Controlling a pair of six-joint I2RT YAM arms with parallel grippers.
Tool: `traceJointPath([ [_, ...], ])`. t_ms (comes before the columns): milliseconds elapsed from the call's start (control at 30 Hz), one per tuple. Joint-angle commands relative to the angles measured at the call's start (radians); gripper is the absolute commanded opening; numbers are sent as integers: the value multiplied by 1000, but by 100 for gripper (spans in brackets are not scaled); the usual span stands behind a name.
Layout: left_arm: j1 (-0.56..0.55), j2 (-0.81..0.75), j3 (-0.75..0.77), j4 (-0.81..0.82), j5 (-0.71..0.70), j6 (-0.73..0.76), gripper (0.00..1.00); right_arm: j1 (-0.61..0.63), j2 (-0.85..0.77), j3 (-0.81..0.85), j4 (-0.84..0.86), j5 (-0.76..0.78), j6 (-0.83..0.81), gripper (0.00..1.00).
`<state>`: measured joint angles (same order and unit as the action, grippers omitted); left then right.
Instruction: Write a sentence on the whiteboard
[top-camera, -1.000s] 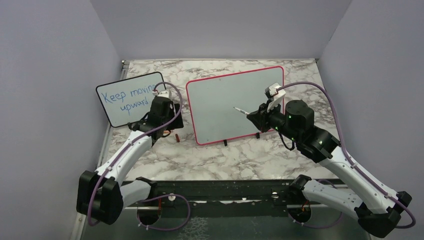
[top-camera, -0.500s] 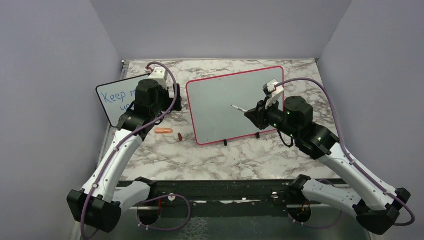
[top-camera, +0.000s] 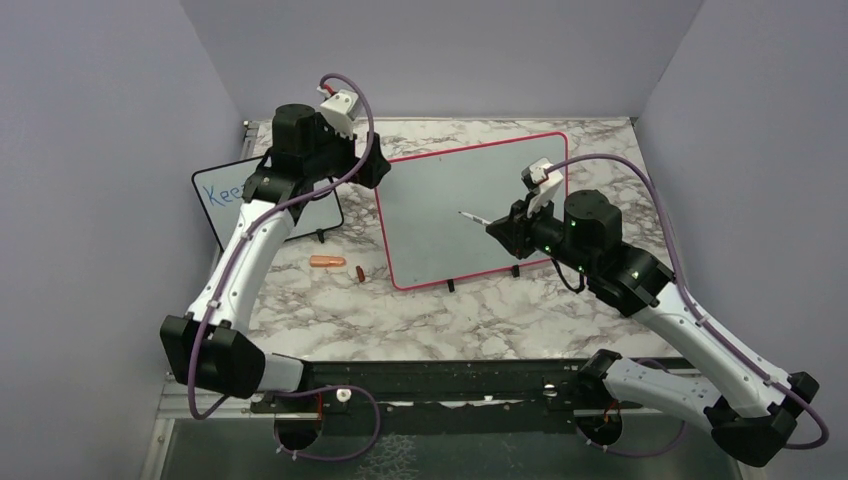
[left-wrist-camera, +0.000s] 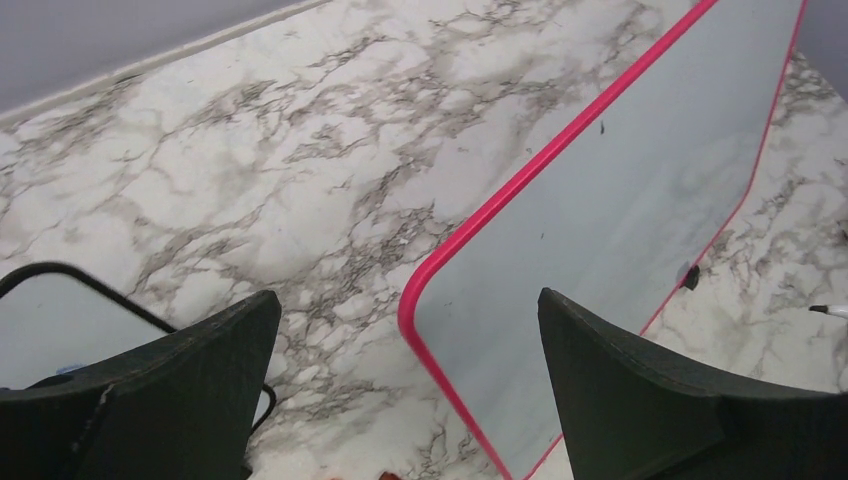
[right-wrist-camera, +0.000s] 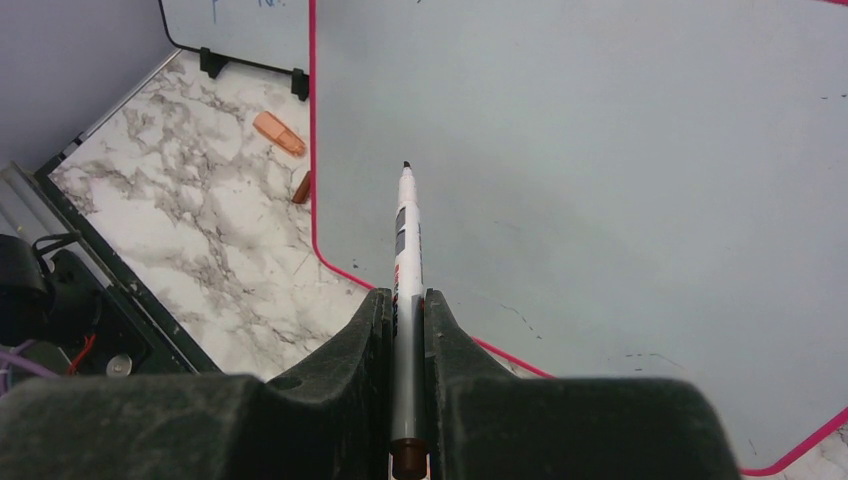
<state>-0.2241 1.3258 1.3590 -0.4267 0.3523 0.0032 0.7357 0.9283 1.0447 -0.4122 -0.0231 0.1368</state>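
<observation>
2 boards stood on the table (top-camera: 480, 310): the pink-framed whiteboard (top-camera: 450, 215) at centre, 1 smaller black-framed board (top-camera: 222, 205) to its left. The right gripper (right-wrist-camera: 405, 305) clamped 1 marker (right-wrist-camera: 405, 250), aimed at the whiteboard. The left gripper (left-wrist-camera: 408, 300) gaped above its far-left corner. The top and right wrist views showed 2 orange-brown pieces (top-camera: 327, 262); the left wrist view caught only the marker's tip.

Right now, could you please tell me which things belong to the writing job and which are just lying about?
Job: the pink-framed whiteboard, blank; the marker clamped in the right gripper.
Lying about: the black-framed board with blue writing; the orange cap; the small brown piece beside it.
</observation>
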Motion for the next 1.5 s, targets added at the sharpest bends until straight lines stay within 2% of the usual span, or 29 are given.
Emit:
traceJointPath([
  [0, 11, 81, 72, 39, 234, 41, 99, -1, 19, 31, 28, -18, -19, 1],
  [200, 21, 172, 110, 60, 375, 59, 95, -1, 41, 34, 47, -30, -38, 1],
  [533, 67, 331, 198, 47, 686, 29, 65, -1, 56, 25, 120, -104, -98, 1],
  [867, 86, 401, 216, 43, 852, 23, 43, -1, 86, 27, 147, -140, -123, 1],
  [967, 86, 409, 219, 44, 868, 19, 34, -1, 89, 23, 159, -150, -127, 1],
  [1100, 86, 404, 214, 44, 888, 21, 16, 0, 95, 28, 164, -166, -128, 1],
  [1367, 86, 330, 94, 86, 861, 27, 3, 3, 110, 42, 175, -155, -141, 2],
  [1467, 86, 297, 27, 134, 853, 7, 0, 40, 117, 52, 169, -78, -168, 1],
])
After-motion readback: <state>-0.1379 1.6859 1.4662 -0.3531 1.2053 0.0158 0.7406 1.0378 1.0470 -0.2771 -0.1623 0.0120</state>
